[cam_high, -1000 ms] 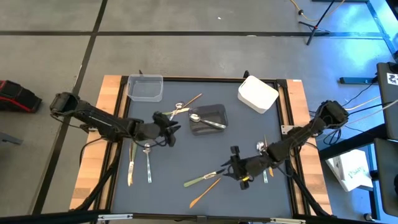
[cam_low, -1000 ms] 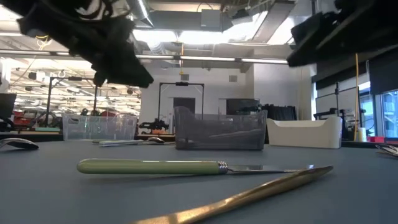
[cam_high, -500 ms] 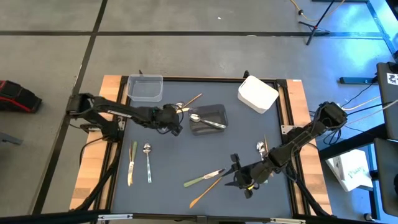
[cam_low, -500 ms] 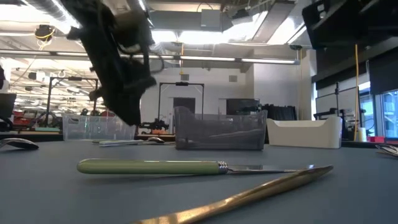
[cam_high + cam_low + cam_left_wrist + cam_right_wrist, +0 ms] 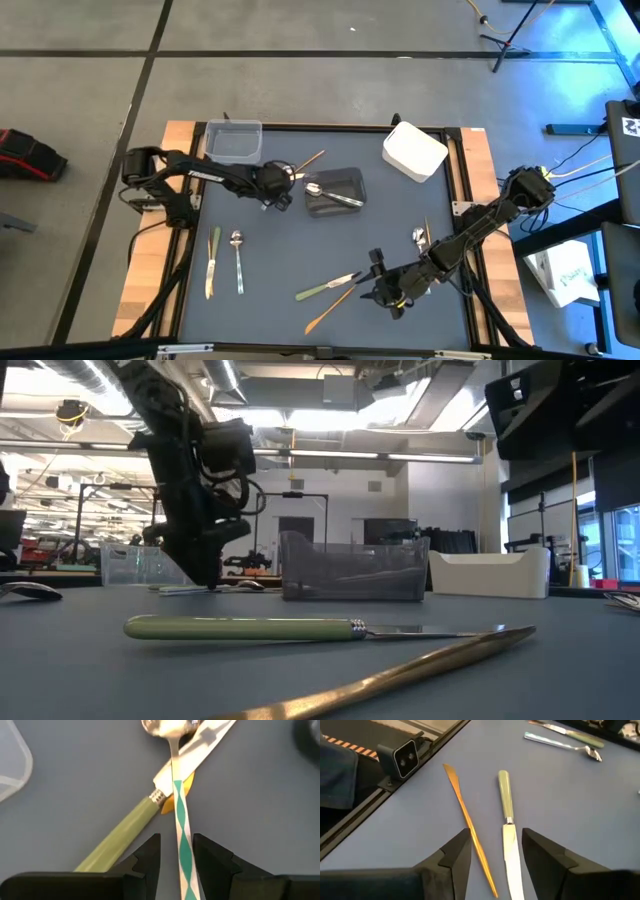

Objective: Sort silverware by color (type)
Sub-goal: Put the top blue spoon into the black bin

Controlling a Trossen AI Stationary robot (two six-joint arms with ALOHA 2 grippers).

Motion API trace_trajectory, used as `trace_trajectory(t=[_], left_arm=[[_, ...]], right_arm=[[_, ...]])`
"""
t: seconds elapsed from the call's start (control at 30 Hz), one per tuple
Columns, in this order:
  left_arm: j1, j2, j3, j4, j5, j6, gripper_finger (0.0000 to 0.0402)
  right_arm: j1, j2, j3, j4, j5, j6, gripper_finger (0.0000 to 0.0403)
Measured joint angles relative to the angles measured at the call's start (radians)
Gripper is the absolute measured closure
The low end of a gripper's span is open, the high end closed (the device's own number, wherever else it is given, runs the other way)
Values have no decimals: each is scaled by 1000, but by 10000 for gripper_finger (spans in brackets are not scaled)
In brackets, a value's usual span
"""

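Observation:
The silverware lies scattered on the dark mat. My left gripper (image 5: pixel 285 188) points down, open, beside the dark grey tub (image 5: pixel 345 180). Its fingers (image 5: pixel 150 857) stand on either side of the handle of a spoon with green-and-white stripes (image 5: pixel 181 820), not touching it. This spoon lies across a green-handled knife (image 5: pixel 125 827). My right gripper (image 5: pixel 374 285) hovers open near the front, facing a green-handled knife (image 5: pixel 506 800) and a tan knife (image 5: pixel 467 825) that lie side by side. A silver spoon (image 5: pixel 332 193) rests in the dark tub.
A clear tub (image 5: pixel 234 141) stands at the far left and a white tub (image 5: pixel 414 150) at the far right. A green knife (image 5: pixel 212 262) and a silver spoon (image 5: pixel 238 262) lie at the left, and silver pieces (image 5: pixel 422 238) at the right. Bare mat lies in the middle.
My left gripper has swung toward the table's far edge and the dark tub, tipped steeply downward and sunk over the striped spoon. My right gripper has shifted a little toward the near edge. No utensil has moved.

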Motion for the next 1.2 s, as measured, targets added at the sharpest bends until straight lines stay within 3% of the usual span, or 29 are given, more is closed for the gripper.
trace_trajectory(t=[0.3, 0.6, 1.2], left_arm=[[-5, 59, 4, 5, 33, 38, 295], [-48, 60, 3, -13, -10, 42, 374], [-222, -156, -3, -24, -78, 23, 360]], right_arm=[[-32, 0, 0, 1, 27, -16, 238], [-33, 0, 3, -3, -9, 51, 238], [-33, 16, 4, -29, 16, 134, 238]])
